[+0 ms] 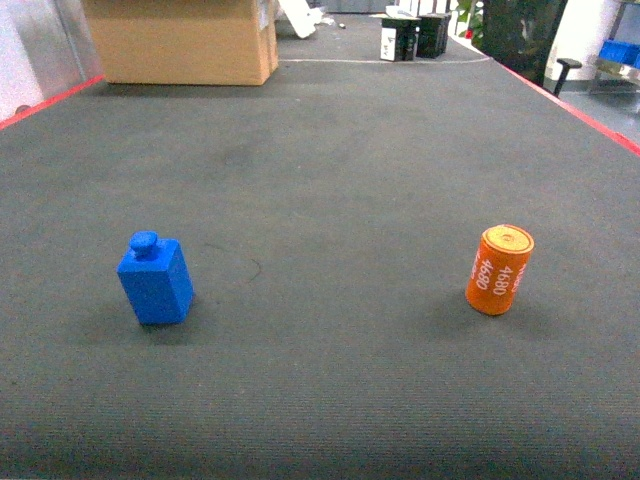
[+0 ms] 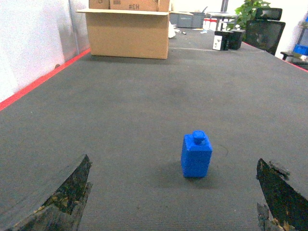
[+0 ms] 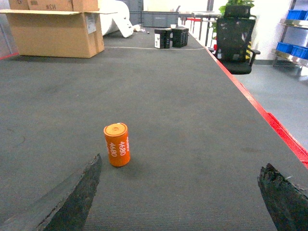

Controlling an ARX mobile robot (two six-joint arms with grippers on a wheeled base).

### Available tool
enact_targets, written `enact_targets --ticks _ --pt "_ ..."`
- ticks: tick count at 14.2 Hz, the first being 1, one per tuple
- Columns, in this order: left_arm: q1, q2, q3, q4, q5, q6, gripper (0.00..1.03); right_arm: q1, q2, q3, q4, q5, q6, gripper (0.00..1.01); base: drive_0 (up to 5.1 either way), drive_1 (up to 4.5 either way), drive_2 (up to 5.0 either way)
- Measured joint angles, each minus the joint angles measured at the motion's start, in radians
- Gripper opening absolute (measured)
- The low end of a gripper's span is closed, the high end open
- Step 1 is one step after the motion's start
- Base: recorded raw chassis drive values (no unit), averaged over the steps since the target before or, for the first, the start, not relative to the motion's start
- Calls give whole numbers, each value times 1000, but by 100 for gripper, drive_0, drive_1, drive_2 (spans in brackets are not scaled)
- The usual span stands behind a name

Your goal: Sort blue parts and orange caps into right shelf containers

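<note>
A blue part (image 1: pixel 156 282), a small block with a round knob on top, stands upright on the dark grey mat at the left. In the left wrist view the blue part (image 2: pixel 196 155) stands ahead of my left gripper (image 2: pixel 173 162) and slightly right of its centre. That gripper is open and holds nothing. An orange cap (image 1: pixel 499 270), a cylinder printed 4680, stands on the right. My right gripper (image 3: pixel 182 162) is open and empty, with the orange cap (image 3: pixel 117 144) just beyond its left finger (image 3: pixel 77 197). Blue containers (image 3: pixel 293 14) sit on a shelf far right. Neither gripper shows in the head view.
A large cardboard box (image 1: pixel 180 40) stands at the mat's far left. Small black-and-white boxes (image 1: pixel 415 38) sit at the far end. A red line (image 3: pixel 260 110) marks the right edge, with a black office chair (image 3: pixel 236 43) beyond it. Another red line (image 2: pixel 43 82) runs along the left edge.
</note>
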Motion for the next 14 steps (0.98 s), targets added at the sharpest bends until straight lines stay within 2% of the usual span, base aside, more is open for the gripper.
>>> enact_targets --ticks 14 --pt "0 0 0 0 0 0 98 0 0 0 0 0 0 98 0 0 0"
